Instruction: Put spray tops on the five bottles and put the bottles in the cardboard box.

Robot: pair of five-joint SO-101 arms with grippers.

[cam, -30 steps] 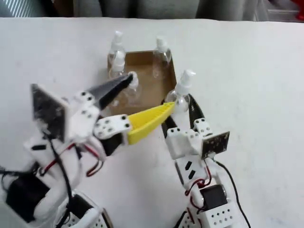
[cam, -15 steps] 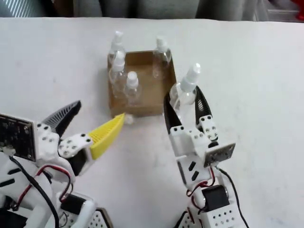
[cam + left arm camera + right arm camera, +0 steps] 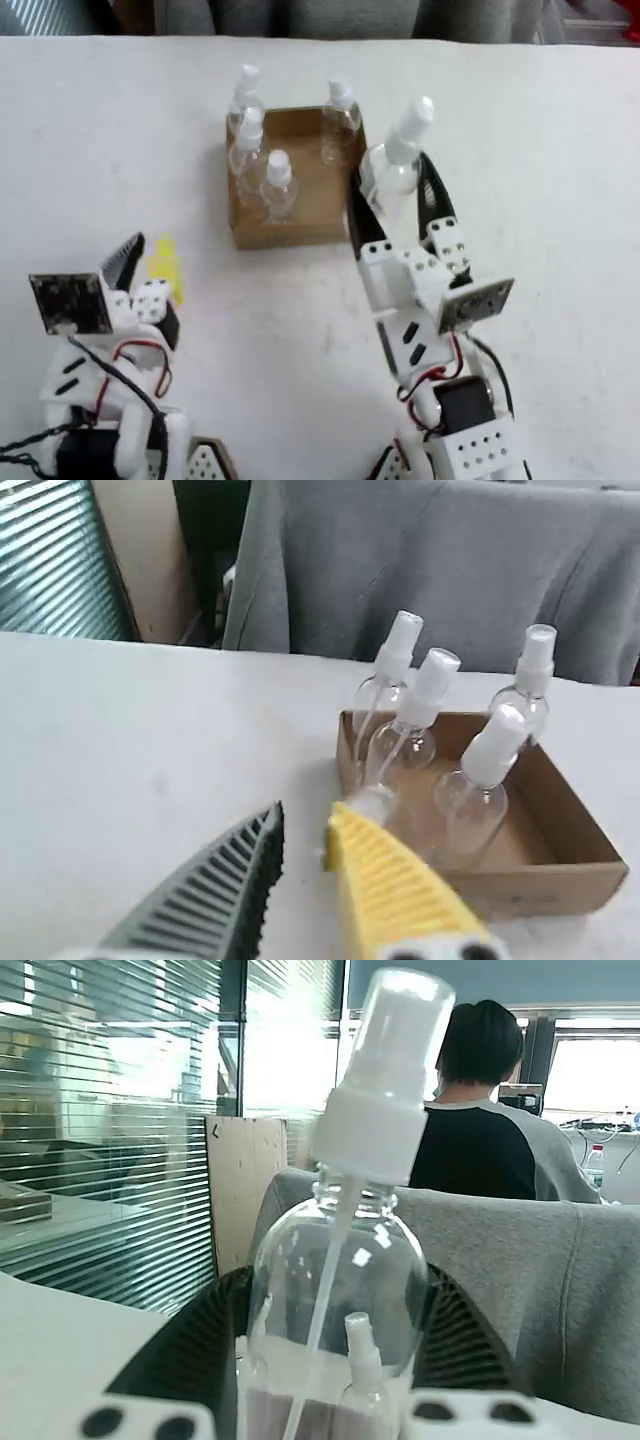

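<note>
**High view:** The right gripper (image 3: 392, 185) is clenched on a bottle (image 3: 398, 160) fitted with a spray top (image 3: 415, 118), just right of the cardboard box (image 3: 290, 236). Four capped bottles (image 3: 278, 185) stand at the box's left side and far wall. The left gripper (image 3: 148, 265) sits at near left, well apart from the box.

**Left wrist view:** The left gripper (image 3: 305, 835) has its jaws slightly parted and grasps nothing. Beyond it, the cardboard box (image 3: 540, 890) holds capped bottles (image 3: 475, 780).

**Right wrist view:** The black fingers (image 3: 200, 1330) flank the bottle (image 3: 335, 1250) on both sides.
</note>
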